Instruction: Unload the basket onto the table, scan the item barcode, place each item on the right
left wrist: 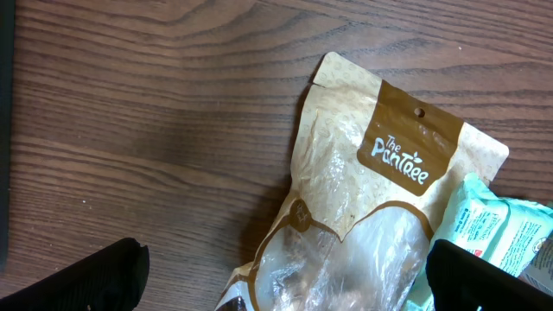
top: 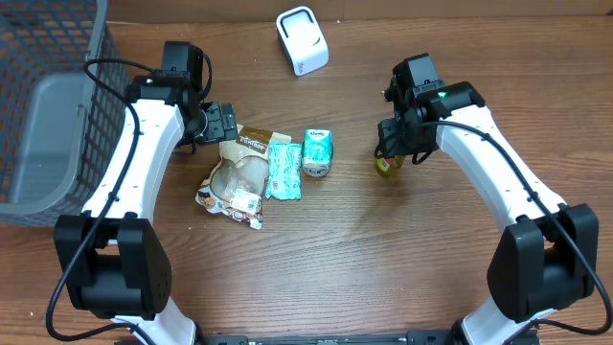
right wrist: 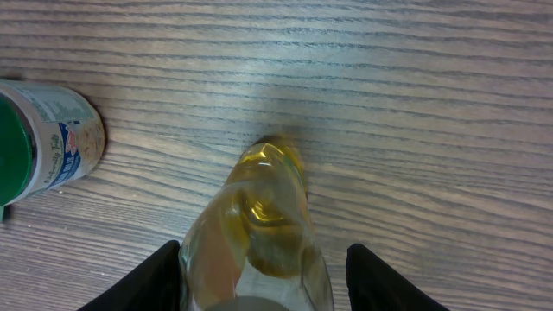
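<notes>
A small clear bottle (right wrist: 259, 216) of yellow liquid stands on the wooden table at centre right, also visible from overhead (top: 387, 166). My right gripper (right wrist: 263, 289) straddles the bottle. Its left finger (right wrist: 147, 285) rests against the glass and a narrow gap shows at the right finger, so it is open. My left gripper (left wrist: 289, 276) is wide open, hovering over a brown-and-clear snack pouch (left wrist: 363, 190) and holding nothing. A white barcode label shows on the pouch in the overhead view.
A teal packet (top: 283, 168) and a green-lidded can (top: 317, 151) lie between the pouch (top: 239, 172) and the bottle. A white scanner-like device (top: 302, 40) stands at the back. A wire basket (top: 57, 38) with a grey bin (top: 53, 144) fills the left edge.
</notes>
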You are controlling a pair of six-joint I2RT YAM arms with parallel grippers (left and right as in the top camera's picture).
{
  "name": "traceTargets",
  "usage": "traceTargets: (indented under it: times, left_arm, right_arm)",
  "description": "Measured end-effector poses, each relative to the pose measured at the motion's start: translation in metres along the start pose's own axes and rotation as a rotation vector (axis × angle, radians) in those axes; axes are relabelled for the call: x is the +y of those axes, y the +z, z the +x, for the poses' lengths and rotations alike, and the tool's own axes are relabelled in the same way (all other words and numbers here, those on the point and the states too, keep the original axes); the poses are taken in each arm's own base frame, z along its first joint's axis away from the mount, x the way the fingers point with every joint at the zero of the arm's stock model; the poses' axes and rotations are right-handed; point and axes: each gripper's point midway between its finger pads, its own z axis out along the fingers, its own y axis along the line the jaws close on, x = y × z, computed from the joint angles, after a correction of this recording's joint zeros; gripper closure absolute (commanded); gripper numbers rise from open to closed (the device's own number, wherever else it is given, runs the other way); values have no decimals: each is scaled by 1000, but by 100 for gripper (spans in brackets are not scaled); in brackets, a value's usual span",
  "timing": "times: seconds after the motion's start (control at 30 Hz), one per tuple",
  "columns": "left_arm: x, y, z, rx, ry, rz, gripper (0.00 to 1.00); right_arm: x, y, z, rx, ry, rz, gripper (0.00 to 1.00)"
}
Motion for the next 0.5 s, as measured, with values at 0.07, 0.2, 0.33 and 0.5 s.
traceTargets:
  times: [0.07,0.2,0.33,0.5]
  left_arm:
    - [0,0,0,0,0,0,0]
    - [0,0,0,0,0,0,0]
    - [0,0,0,0,0,0,0]
    - [0,0,0,0,0,0,0]
  right_arm:
    - [0,1,1,0,0,0,44]
    - [-1,8,8,20,-1,2,46]
    - [-1,11,9,18,1,1,54]
    - [-1,11,10,24,18,2,62]
